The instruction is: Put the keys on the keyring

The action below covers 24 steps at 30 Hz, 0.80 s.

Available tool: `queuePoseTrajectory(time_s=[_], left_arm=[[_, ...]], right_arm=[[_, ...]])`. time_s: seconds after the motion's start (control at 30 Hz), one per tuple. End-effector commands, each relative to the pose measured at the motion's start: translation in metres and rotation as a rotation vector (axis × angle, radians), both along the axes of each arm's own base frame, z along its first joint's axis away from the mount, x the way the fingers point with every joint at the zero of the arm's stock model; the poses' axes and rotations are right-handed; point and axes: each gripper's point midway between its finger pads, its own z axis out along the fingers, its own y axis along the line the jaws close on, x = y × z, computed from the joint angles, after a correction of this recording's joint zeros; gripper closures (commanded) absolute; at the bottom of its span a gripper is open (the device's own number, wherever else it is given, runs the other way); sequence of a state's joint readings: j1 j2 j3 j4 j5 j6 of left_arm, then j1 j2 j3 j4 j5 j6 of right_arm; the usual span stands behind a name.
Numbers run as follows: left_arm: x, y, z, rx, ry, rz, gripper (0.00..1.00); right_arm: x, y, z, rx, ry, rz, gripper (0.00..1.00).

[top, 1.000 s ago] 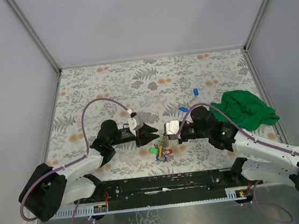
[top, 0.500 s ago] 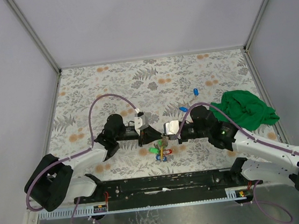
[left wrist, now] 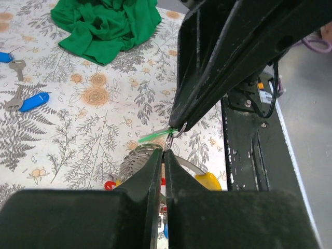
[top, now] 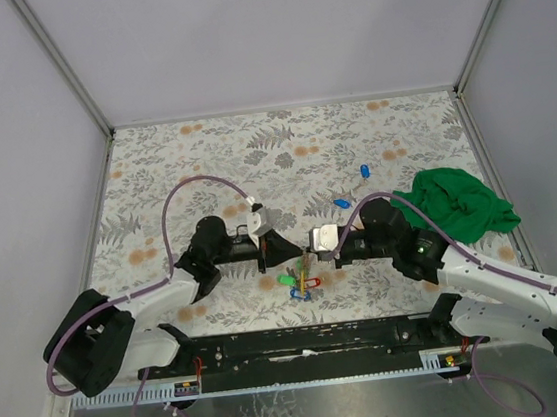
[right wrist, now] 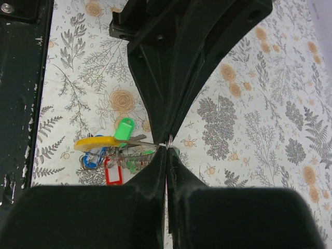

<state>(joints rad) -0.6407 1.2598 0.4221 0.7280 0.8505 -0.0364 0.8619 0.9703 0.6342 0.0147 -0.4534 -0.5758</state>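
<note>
The left end effector (top: 292, 251) and the right end effector (top: 309, 254) meet tip to tip, well to the left of the green cloth (top: 457, 204) and nearer the arms' bases. Each has its jaws pressed almost fully together on the thin wire of the keyring (left wrist: 140, 149). One looks set to steady the ring while the other works at the split, so two opposed pinches make sense here. The ring is held well up in the air at that pinch. The keys (right wrist: 96, 142) already gathered with it, tagged yellow, green, red and blue, hang clear of the surface (top: 202, 157) just below the fingertips.

Two blue-tagged keys (top: 341, 204) lie loose between the cloth and the ring, one close to the right arm, the other further back. They are probably the ones left to thread on. With both end effectors occupied, neither can fetch a key without letting go.
</note>
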Motion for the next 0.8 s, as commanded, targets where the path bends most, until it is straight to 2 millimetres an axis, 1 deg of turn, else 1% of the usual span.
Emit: queuePoseTrajectory(time_s=[0.0,0.1,0.23,0.33,0.5,0.63,0.77], left_arm=[[0.016,0.005,0.025,-0.121,0.060,0.150,1.00],[0.022,0.010,0.029,-0.169,0.104,0.226,1.00],[0.025,0.017,0.043,-0.264,0.124,0.297,1.00],[0.026,0.016,0.050,-0.302,0.128,0.334,1.00],[0.024,0.019,0.057,-0.394,0.157,0.385,1.00],[0.022,0.016,0.054,-0.407,0.182,0.382,1.00],[0.017,0.016,0.048,-0.406,0.199,0.368,1.00]], right_arm=[[0.000,0.000,0.015,0.077,-0.027,-0.026,1.00],[0.000,-0.001,0.011,0.084,-0.015,-0.038,1.00],[-0.002,0.001,0.004,0.094,0.006,-0.042,1.00],[-0.004,0.006,0.002,0.099,0.013,-0.032,1.00],[-0.001,0.012,0.000,0.118,0.003,-0.044,1.00],[0.007,0.009,0.006,0.133,-0.034,-0.085,1.00],[0.015,0.004,0.019,0.149,-0.084,-0.130,1.00]])
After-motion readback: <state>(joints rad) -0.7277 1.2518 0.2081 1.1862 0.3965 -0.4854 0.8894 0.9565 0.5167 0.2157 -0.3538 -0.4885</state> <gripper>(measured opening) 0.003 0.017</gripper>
